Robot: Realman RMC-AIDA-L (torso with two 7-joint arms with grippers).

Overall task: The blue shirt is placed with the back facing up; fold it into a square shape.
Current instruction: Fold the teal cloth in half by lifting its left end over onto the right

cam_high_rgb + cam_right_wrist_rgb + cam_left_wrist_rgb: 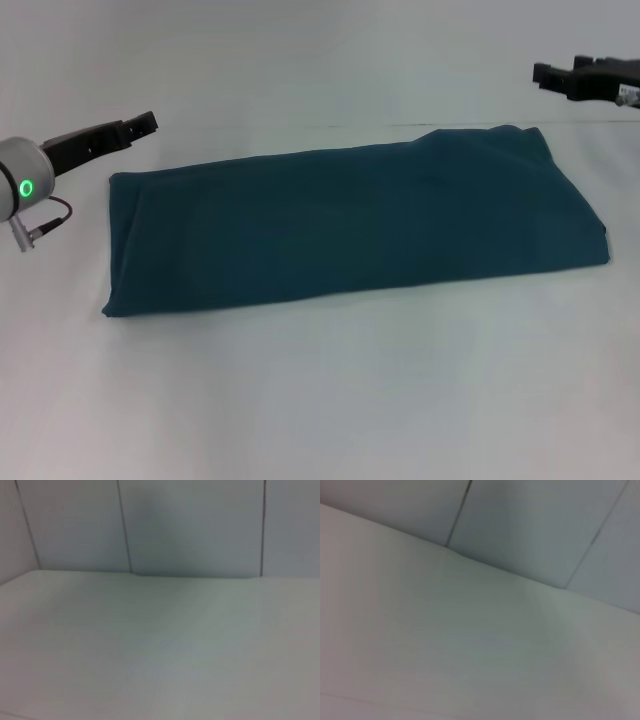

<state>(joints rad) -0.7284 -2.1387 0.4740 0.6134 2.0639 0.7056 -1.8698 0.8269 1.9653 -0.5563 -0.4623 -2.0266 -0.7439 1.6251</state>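
Our left gripper (146, 124) hangs just off the blue shirt's (350, 225) left end, raised clear of the white table (320, 400), holding nothing; whether its fingers are parted we cannot tell. The shirt lies flat in the middle of the table as a long band, plain side up and no lettering visible. We judge its sides already folded in, so both arms stand off its two ends, ready for the crosswise fold. Its long axis runs left to right, the right end tilted slightly away from us. Our right gripper (545, 76) hovers above and beyond the shirt's right end, also empty, finger spacing unclear.
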